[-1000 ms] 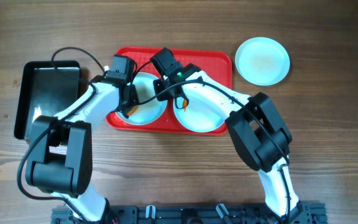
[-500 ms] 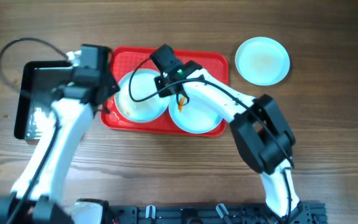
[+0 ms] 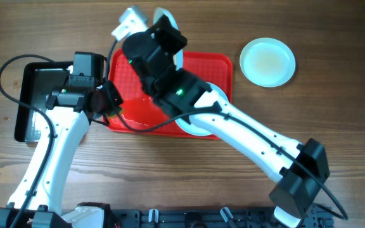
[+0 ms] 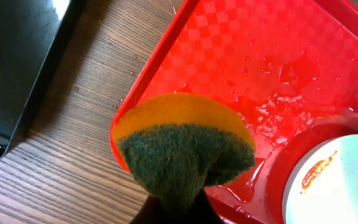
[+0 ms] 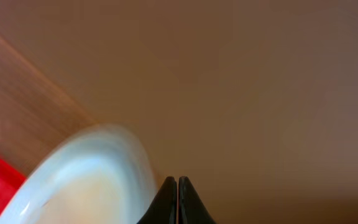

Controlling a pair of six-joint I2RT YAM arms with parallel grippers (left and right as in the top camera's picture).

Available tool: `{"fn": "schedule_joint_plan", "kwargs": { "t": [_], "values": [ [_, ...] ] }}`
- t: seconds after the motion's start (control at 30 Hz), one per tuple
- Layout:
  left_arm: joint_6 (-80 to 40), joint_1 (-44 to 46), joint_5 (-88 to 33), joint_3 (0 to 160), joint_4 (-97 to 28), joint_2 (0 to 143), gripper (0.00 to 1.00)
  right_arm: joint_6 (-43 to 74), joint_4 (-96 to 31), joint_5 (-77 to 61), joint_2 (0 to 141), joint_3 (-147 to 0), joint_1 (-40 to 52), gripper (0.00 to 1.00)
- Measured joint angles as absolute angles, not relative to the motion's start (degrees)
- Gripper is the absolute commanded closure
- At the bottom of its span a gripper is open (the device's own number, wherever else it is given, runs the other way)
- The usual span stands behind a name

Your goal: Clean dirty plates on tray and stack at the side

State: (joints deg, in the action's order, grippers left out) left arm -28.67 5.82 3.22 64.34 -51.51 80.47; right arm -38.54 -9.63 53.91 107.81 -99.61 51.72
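Note:
The red tray (image 3: 222, 68) lies mid-table, wet where a plate stood; it also shows in the left wrist view (image 4: 241, 56). My right gripper (image 5: 178, 186) is raised high over the tray's far left, shut on the rim of a white-bluish plate (image 5: 86, 180), which shows tilted behind the arm (image 3: 160, 12). A second plate (image 4: 340, 180) with an orange smear rests in the tray, mostly under my right arm (image 3: 198, 126). A third plate (image 3: 268, 61) sits on the table right of the tray. My left gripper (image 4: 176, 208) is shut on a yellow-green sponge (image 4: 185, 143) at the tray's left rim (image 3: 109, 104).
A glossy black tray (image 3: 40, 88) lies left of the red tray, close beside my left arm; it shows in the left wrist view (image 4: 11, 62). Cables loop over the table's left side. The table is bare wood around both trays.
My right gripper has lifted the left plate off the tray, up and toward the far edge. My left gripper with the sponge has drawn back to the tray's left rim.

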Motion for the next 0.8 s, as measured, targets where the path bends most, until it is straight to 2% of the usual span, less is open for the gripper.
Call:
{"fn": "schedule_joint_plan", "kwargs": {
  "t": [0.07, 0.13, 0.2, 0.27, 0.3, 0.37, 0.43, 0.6, 0.63, 0.7, 0.8],
  "values": [
    [-28.67, 5.82, 3.07, 64.34, -51.46, 80.47, 0.96, -45.15, -7.14, 57.30, 107.81, -99.59, 53.82, 0.96],
    [-28.67, 5.82, 3.05, 64.34, -51.48, 80.47, 0.96, -45.04, -9.43, 58.94, 107.81, -99.59, 54.35, 0.96],
    [-28.67, 5.82, 3.03, 64.29, -51.72, 80.47, 0.96, -37.34, -17.72, 58.67, 107.81, -99.81, 53.65, 0.96],
    [-28.67, 5.82, 3.03, 64.23, -51.81, 80.51, 0.96, -24.40, -27.18, 56.42, 107.92, -99.90, 51.31, 0.86],
    [-28.67, 5.82, 3.03, 64.20, -51.88, 80.58, 0.96, -19.05, -31.03, 53.76, 107.92, -99.88, 49.60, 0.68],
    [-28.67, 5.82, 3.03, 64.18, -51.81, 80.58, 0.96, -8.86, -37.26, 46.26, 108.01, -99.92, 45.41, 0.03],
    [-28.67, 5.82, 2.98, 64.18, -51.81, 80.58, 0.96, 2.94, -41.60, 33.50, 108.09, -99.88, 37.80, 0.01],
    [-28.67, 5.82, 2.87, 64.16, -51.42, 80.58, 0.96, 18.41, -42.94, 4.95, 109.58, -99.20, 20.12, 0.01],
    [-28.67, 5.82, 2.87, 64.14, -51.44, 80.58, 0.96, 19.40, -42.37, 1.85, 110.41, -98.94, 19.07, 0.01],
    [-28.67, 5.82, 2.87, 64.12, -51.03, 80.58, 0.96, 20.84, -41.17, -4.56, 114.50, -98.63, 18.15, 0.11],
    [-28.67, 5.82, 2.87, 64.12, -50.70, 80.58, 0.96, 24.58, -40.01, -7.66, 121.78, -98.15, 19.55, 0.17]
  ]
}}
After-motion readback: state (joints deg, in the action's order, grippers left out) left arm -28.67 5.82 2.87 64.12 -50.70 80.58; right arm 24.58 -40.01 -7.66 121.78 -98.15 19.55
